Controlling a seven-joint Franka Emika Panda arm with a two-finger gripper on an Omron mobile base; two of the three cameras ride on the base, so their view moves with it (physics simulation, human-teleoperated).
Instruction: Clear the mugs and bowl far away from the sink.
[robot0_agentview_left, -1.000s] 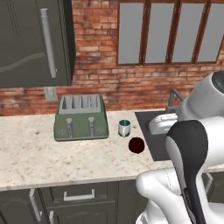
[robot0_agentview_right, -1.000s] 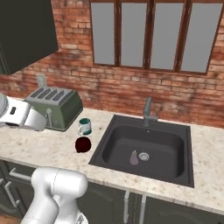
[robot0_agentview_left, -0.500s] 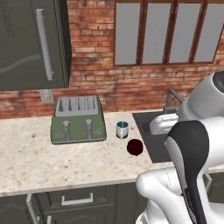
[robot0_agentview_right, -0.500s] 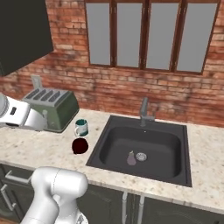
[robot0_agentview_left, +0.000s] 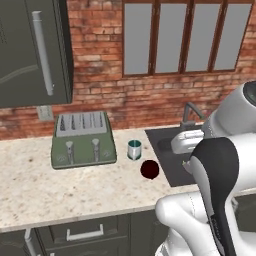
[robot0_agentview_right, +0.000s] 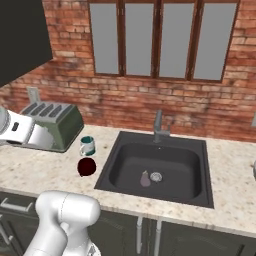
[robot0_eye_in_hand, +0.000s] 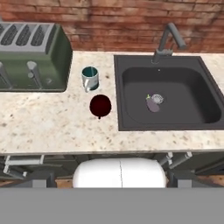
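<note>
Speckled counter (robot0_agentview_left: 60, 190) under red brick wall (robot0_agentview_right: 130, 107); hand presumably spread wide.

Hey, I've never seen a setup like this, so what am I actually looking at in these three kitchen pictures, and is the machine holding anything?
This is a computer-rendered kitchen with a white robot arm on a base that can drive. Two pictures come from cameras riding on that base, behind the arm to its left and right, looking forward over the counter. The third comes from a camera on the robot's hand, looking down at the same counter from closer in.

On the counter stands a green toaster. Beside it is a white mug with a teal lining, and just in front of that a dark maroon mug. Both sit close to the left edge of the dark sink, which has a grey tap and a small purple item near its drain.

The gripper is open and holds nothing; both mugs rest untouched.
</note>
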